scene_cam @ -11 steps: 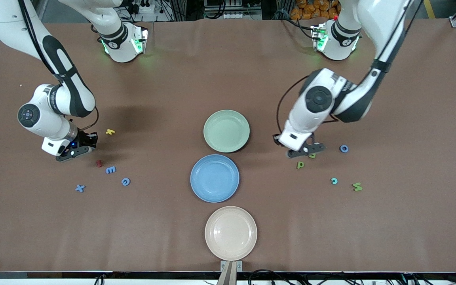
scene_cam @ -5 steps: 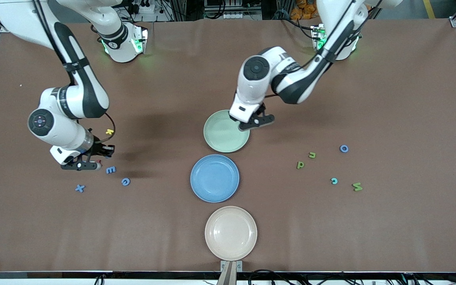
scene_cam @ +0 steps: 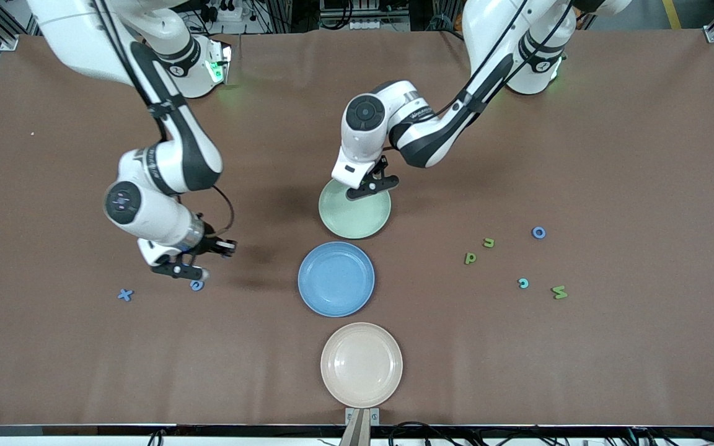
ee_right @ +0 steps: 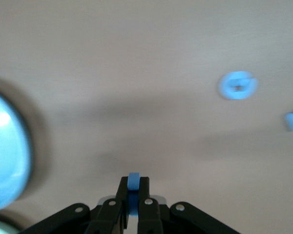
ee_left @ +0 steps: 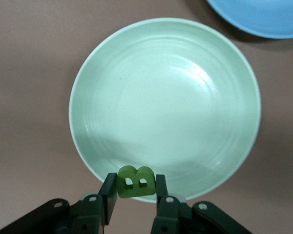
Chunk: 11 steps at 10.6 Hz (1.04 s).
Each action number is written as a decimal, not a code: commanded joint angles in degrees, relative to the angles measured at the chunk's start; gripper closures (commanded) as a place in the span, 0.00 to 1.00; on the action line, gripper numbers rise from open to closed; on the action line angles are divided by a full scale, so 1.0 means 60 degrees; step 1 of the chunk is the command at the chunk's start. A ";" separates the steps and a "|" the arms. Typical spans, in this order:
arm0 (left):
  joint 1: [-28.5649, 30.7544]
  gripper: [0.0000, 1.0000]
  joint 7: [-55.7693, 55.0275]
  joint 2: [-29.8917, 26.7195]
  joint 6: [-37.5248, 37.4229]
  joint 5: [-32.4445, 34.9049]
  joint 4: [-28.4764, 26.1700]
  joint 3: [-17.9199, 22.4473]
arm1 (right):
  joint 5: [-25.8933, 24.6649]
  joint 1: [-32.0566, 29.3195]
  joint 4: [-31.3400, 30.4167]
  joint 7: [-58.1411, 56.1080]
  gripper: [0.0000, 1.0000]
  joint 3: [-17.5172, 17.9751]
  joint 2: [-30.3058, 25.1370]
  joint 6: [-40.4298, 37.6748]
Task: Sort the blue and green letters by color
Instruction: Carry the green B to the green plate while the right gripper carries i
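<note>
At the bottom centre of the left wrist view, a green B [ee_left: 135,181] is sitting upright, pinched between the left gripper [ee_left: 135,195] fingers, hanging over the green plate [scene_cam: 355,214] rim. In the right wrist view, the right gripper [ee_right: 132,200] is clamping a blue piece [ee_right: 133,181] edge-on over bare table. In the front view's lower left, a blue X [scene_cam: 125,295] and blue e [scene_cam: 196,285] are lying; the right gripper is hovering partly over the e. At centre, a blue plate [scene_cam: 336,279] and beige plate [scene_cam: 361,365] are sitting. At right, green p [scene_cam: 470,257], n [scene_cam: 489,243], M [scene_cam: 559,292], a blue O [scene_cam: 538,232] and teal c [scene_cam: 523,283] are lying scattered.
</note>
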 commanded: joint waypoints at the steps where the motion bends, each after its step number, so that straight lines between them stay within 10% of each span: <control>1: -0.0219 0.94 -0.0017 0.1025 -0.0100 0.0348 0.0930 0.0418 | 0.0370 0.1057 0.2418 0.1711 1.00 -0.0079 0.1735 -0.0062; 4: -0.0088 0.55 0.0593 0.1028 -0.0100 0.0979 0.1150 0.0578 | 0.0399 0.1703 0.3462 0.3089 1.00 -0.0050 0.2688 0.1044; 5: 0.0072 0.01 0.1193 0.0955 -0.0100 0.0893 0.1355 0.0710 | 0.0400 0.1995 0.3493 0.3397 1.00 -0.0021 0.2923 0.1835; 10: 0.1504 0.00 0.3474 0.0004 -0.0831 0.0892 0.1313 0.0711 | 0.0400 0.2670 0.3523 0.4567 0.97 0.0023 0.3263 0.2956; 11: 0.1814 0.00 0.4325 -0.0012 -0.0861 0.0892 0.1255 0.0711 | 0.0342 0.2701 0.3523 0.4775 0.53 0.0009 0.3263 0.2942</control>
